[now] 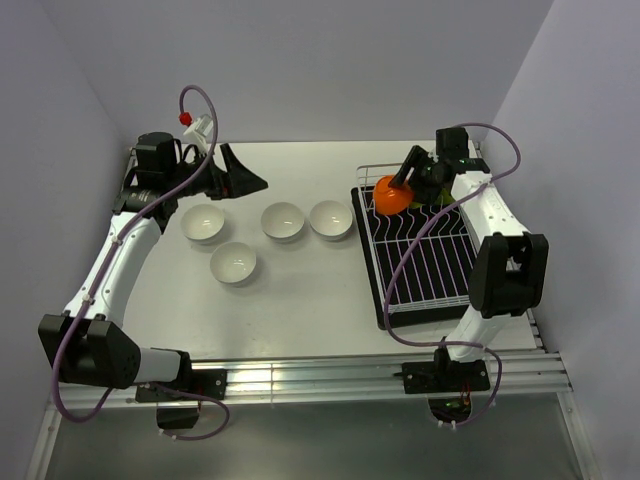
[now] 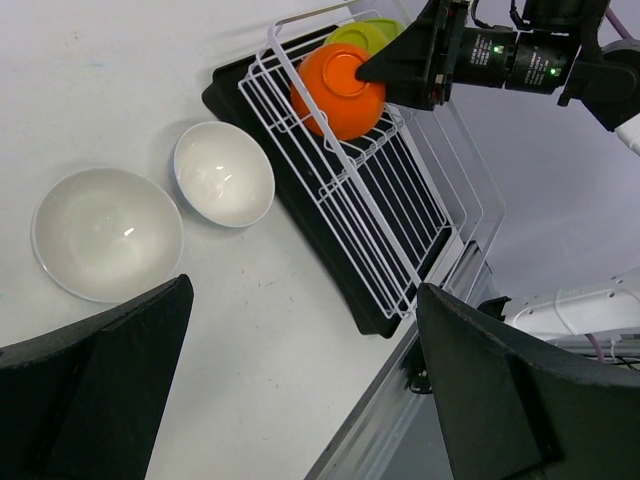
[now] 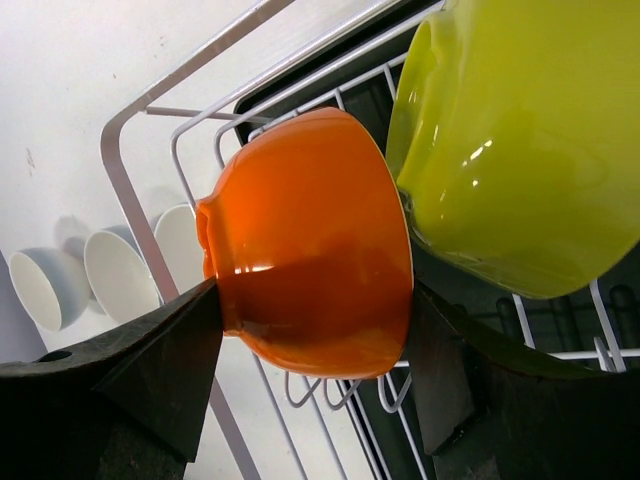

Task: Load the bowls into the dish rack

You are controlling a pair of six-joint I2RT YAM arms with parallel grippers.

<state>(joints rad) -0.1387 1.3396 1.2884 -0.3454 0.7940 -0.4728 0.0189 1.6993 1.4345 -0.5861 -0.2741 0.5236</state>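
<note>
My right gripper (image 1: 403, 183) is shut on the orange bowl (image 1: 389, 196) and holds it on edge at the far left end of the dish rack (image 1: 430, 262). In the right wrist view the fingers press both sides of the orange bowl (image 3: 310, 240), right next to a lime green bowl (image 3: 520, 140) standing in the rack. Several white bowls (image 1: 283, 221) sit upright on the table left of the rack. My left gripper (image 1: 240, 176) is open and empty, above the table behind them. The left wrist view shows the orange bowl (image 2: 340, 90), the rack (image 2: 385, 215) and two white bowls (image 2: 223, 173).
The rack stands on a black tray (image 1: 372, 275) close to the right wall. Its near part holds only wire prongs. The table's metal front rail (image 1: 330, 380) runs between the arm bases. Purple cables loop over both arms.
</note>
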